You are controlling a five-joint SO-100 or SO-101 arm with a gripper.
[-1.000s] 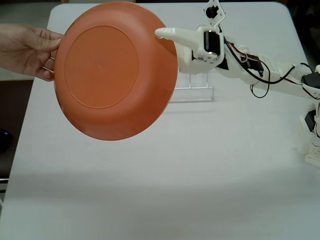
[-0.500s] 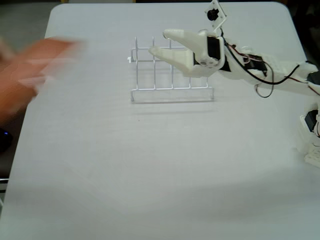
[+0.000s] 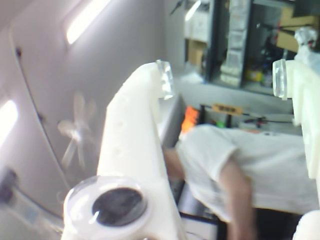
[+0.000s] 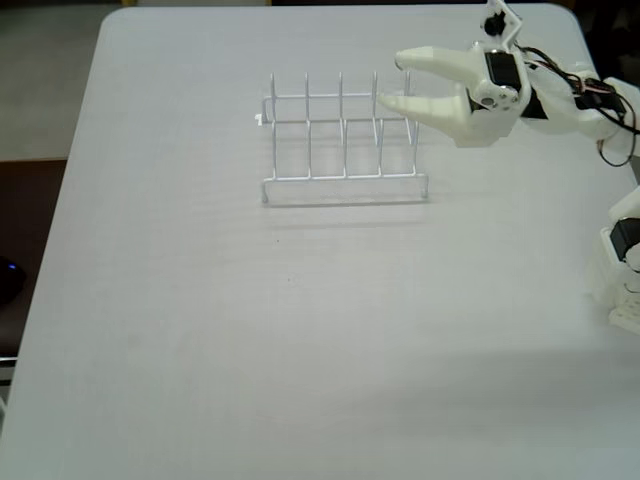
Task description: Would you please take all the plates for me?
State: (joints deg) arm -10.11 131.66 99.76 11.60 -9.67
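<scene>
No plates show on the table in the fixed view. My gripper [image 4: 391, 80] is open and holds nothing. It hovers over the right end of the empty white wire rack [image 4: 340, 140], its two white fingers pointing left. In the wrist view the gripper [image 3: 221, 77] is tilted up toward the room, and its fingers [image 3: 145, 115] stand wide apart. Between them I see a person in a white shirt [image 3: 250, 155] bending over. A small orange blur [image 3: 190, 117] lies behind that person; I cannot tell what it is.
The grey table [image 4: 300, 330] spreads in front of the rack. My arm's base [image 4: 625, 270] stands at the right edge, with cables along the arm. The table's left edge [image 4: 60, 230] borders a darker floor.
The hand holding the orange plate pulled away to the left and left the view. My gripper, which touched the plate's rim, is open and has swung back to the right.
</scene>
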